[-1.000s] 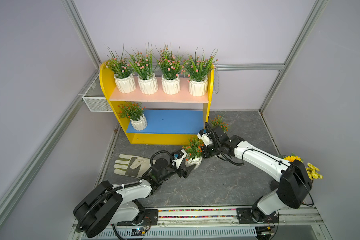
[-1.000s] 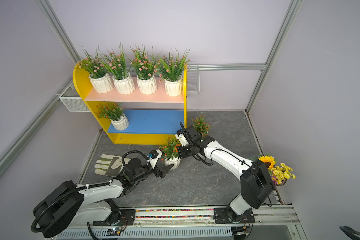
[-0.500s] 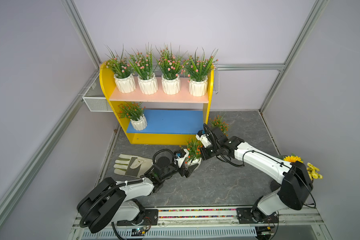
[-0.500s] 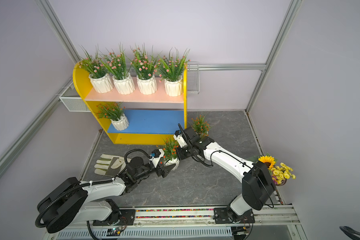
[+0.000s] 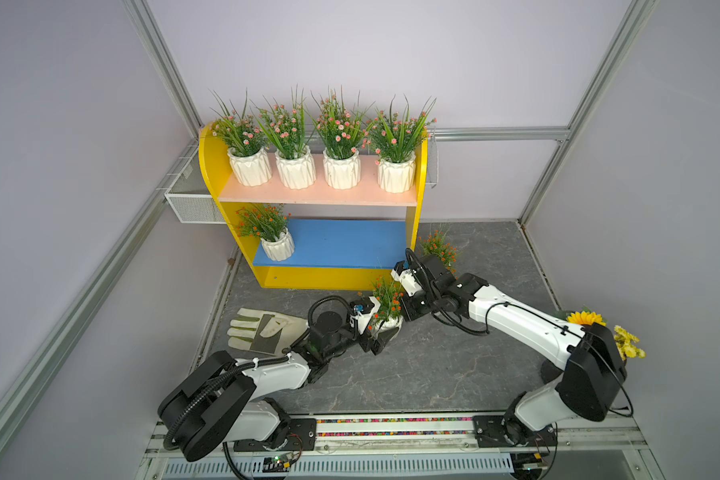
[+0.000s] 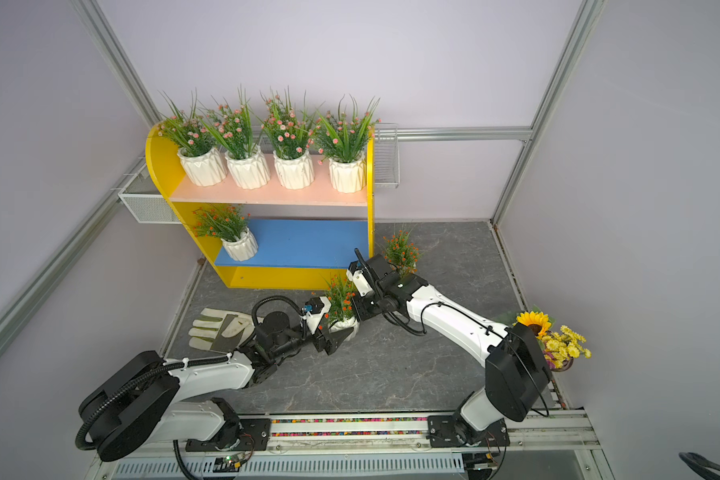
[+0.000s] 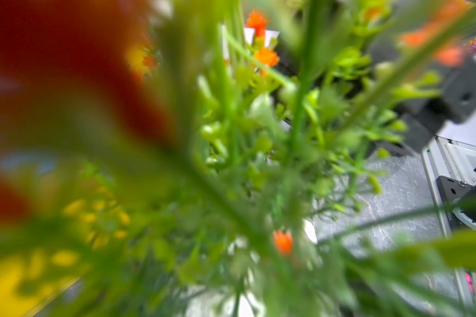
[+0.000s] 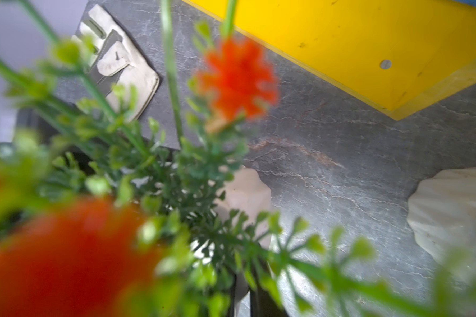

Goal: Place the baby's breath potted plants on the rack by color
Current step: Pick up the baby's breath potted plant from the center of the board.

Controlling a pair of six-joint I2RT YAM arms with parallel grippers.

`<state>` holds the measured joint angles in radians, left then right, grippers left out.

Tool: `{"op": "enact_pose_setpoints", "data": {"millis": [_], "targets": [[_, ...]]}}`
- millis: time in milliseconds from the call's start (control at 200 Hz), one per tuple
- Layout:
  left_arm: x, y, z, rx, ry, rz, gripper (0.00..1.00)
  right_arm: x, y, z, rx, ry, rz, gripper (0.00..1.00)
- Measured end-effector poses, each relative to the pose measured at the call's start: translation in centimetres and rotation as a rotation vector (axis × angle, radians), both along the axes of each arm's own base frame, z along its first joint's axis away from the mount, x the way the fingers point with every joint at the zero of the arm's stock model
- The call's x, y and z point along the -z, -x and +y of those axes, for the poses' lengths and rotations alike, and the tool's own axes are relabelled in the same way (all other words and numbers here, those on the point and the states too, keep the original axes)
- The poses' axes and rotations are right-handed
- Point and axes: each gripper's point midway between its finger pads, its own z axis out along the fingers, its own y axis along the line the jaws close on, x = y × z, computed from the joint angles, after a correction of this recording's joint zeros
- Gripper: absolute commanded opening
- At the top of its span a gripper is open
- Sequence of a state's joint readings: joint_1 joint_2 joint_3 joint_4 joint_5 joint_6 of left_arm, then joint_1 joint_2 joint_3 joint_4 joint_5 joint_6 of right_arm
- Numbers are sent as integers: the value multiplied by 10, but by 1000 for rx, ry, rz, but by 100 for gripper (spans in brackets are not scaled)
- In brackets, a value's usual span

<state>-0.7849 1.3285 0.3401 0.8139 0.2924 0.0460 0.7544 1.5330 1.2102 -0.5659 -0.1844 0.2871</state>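
Compared with a second ago, the right claw (image 5: 405, 308) has slid closer to the left arm and now presses into the sprigs of the orange-blossomed plant (image 5: 388, 305) held above the grey floor (image 5: 433, 374). The left claw (image 5: 380, 332) has barely moved, and the pot hangs at much the same spot.

The left claw's jaws stand wide, one on each side of the white pot, up near its rim; whether they touch it I cannot tell. The right claw is closed, up among the stems on the far side; it holds the plant up by them. A work glove (image 5: 267, 328) lies flat just beside the left wrist.

The left wrist view is mostly blurred greenery. The right wrist view looks down through the sprigs onto the pot's rim, the glove and another white pot. In both top views a second orange plant stands on the floor behind the right wrist, beside the side panel of the rack (image 5: 208, 166).

Farther back, a third orange plant (image 5: 275, 245) stands at the left end of the blue lower board. Four pink plants (image 5: 341, 168) stand in a row on the pink upper board.
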Motion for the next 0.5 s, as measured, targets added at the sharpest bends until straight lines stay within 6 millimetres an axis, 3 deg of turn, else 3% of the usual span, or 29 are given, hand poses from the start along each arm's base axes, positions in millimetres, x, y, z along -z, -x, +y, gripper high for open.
{"op": "enact_pose_setpoints", "data": {"millis": [325, 500], "targets": [[-1, -2, -1, -5, -2, 5, 99, -6, 11, 11, -46, -43, 14, 11], [-2, -2, -2, -5, 2, 7, 81, -9, 10, 11, -45, -47, 5, 12]]}}
